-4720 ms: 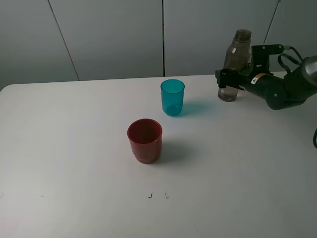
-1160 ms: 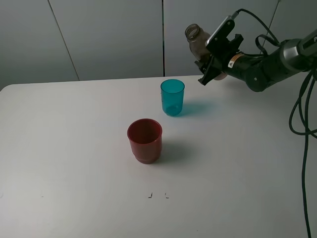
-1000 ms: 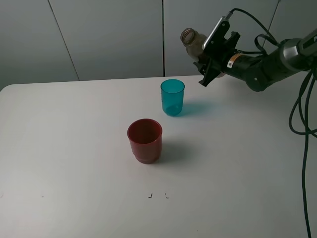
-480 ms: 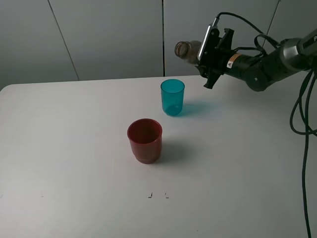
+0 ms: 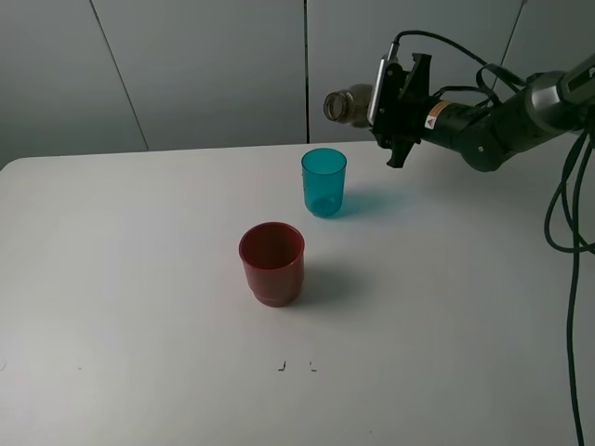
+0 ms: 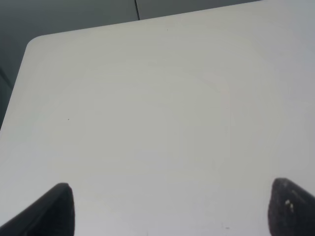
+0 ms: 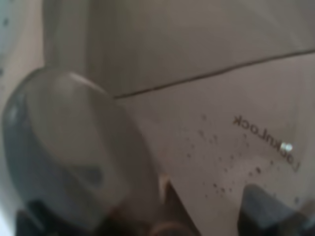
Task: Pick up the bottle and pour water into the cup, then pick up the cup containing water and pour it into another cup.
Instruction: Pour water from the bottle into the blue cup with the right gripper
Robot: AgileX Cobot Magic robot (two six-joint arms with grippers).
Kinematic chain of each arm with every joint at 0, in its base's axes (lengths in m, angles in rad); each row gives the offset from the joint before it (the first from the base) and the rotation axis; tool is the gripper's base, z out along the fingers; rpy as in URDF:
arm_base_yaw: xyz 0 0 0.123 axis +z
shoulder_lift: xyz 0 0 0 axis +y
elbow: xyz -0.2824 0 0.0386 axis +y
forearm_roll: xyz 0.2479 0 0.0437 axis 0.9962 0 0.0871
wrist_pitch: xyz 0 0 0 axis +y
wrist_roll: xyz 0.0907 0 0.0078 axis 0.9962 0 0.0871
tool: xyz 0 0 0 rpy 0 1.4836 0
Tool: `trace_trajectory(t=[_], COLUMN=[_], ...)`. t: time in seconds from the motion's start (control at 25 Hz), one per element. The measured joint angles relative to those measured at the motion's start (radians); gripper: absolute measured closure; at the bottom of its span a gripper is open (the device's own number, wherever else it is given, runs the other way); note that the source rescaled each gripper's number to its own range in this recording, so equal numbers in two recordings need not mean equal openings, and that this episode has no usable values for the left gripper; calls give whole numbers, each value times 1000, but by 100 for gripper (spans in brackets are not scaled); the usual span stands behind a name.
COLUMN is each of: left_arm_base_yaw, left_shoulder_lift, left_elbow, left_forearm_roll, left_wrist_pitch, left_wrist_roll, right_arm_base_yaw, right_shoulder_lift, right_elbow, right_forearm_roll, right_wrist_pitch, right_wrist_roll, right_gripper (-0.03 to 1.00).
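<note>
My right gripper (image 5: 389, 104) is shut on the smoky grey-brown bottle (image 5: 346, 104) and holds it nearly level in the air, neck pointing left, above and a little right of the teal cup (image 5: 323, 182). The bottle mouth is just past the cup's right rim. The bottle's translucent wall (image 7: 162, 137) fills the right wrist view. The wide red cup (image 5: 272, 263) stands upright in front of the teal cup, toward the table's middle. My left gripper (image 6: 167, 209) shows only two dark fingertips (image 6: 56, 209) wide apart over bare table; it is out of the exterior view.
The white table (image 5: 139, 279) carries only the two cups. Its back edge meets grey wall panels (image 5: 204, 65). The right arm's black cables (image 5: 567, 214) hang at the right side. Two small dark marks (image 5: 296, 366) lie near the front.
The right gripper has lifted the bottle from the table at the back right, carried it left toward the teal cup and tipped it from upright to nearly level. The cups have not moved.
</note>
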Motion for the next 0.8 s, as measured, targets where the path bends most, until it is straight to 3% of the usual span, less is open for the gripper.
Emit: trace_trajectory(t=[0.8], left_arm_base_yaw=[0], left_shoulder_lift=[0], left_elbow=[0], left_forearm_roll=[0], left_wrist_pitch=[0], left_wrist_roll=[0], right_arm_base_yaw=[0], right_shoulder_lift=[0], right_elbow=[0], right_forearm_roll=[-31], right_wrist_pitch=[0], right_wrist_roll=[-162], right_gripper=[97])
